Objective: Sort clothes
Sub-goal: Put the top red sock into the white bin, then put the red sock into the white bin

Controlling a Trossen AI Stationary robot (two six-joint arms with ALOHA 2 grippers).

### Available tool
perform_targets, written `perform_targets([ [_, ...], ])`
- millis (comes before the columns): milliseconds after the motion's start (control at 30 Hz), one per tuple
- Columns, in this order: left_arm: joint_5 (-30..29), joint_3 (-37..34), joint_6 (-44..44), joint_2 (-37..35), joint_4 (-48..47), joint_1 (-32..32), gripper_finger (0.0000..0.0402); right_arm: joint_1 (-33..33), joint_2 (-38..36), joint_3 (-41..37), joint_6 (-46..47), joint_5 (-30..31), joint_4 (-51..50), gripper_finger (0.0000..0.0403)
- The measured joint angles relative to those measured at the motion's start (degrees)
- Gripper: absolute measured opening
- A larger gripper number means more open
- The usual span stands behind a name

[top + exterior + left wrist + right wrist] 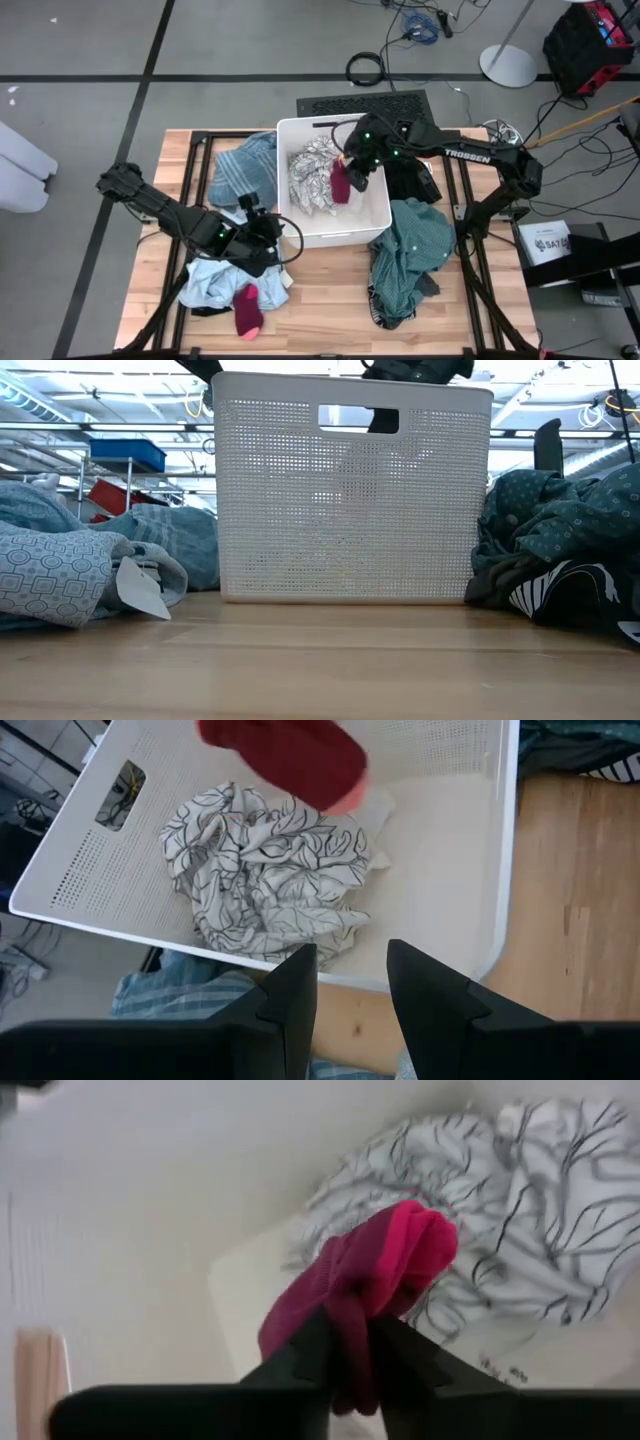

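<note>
My right gripper [352, 172] is over the white bin [380, 225], shut on a magenta-pink sock [341, 183] that also shows in the right wrist view [370, 1270] and the left wrist view [285, 758]. A white-grey patterned garment [312, 170] lies in the bin. My left gripper [268, 222] is open and empty beside the bin's left wall, over a light blue garment [215, 280]. A second pink sock [247, 310] lies on that pile. A blue striped garment [245, 170] lies left of the bin, a teal green shirt [412, 245] right of it. My right gripper pinches the sock's one end [350, 1305] between its two fingers, coming from above. The sock hangs below the fingers, over the bin's floor next to the patterned garment; whether its lower end touches the floor I cannot tell.
A black garment [415, 180] lies under the right arm beside the bin. A black-and-white piece [560, 595] sticks out under the teal shirt. Bare wood shows along the table's near edge [320, 310].
</note>
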Motion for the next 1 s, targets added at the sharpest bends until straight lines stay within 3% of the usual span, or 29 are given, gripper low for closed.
perform_targets([
  [200,0.0,0.0,-0.1,0.0,0.0,0.0,0.0134,0.5,0.0,0.0,-1.0,0.1,-3.3,0.0131],
  [367,0.2,0.0,-0.1,0.0,0.0,0.0,0.0134,0.5,0.0,0.0,-1.7,0.1,-2.6,0.0167],
  [633,0.3,0.0,-0.1,0.0,0.2,0.0,0.0134,4.3,-0.8,0.1,-6.0,-1.3,6.4,0.0174],
  [800,2.9,0.0,3.0,0.0,5.0,-1.6,0.0134,11.0,-1.0,0.1,-7.0,-7.3,15.1,0.0172],
  [1000,6.2,0.0,9.2,0.0,12.6,-4.5,0.0134,20.8,-1.0,0.1,-9.8,-7.7,21.0,0.0172],
])
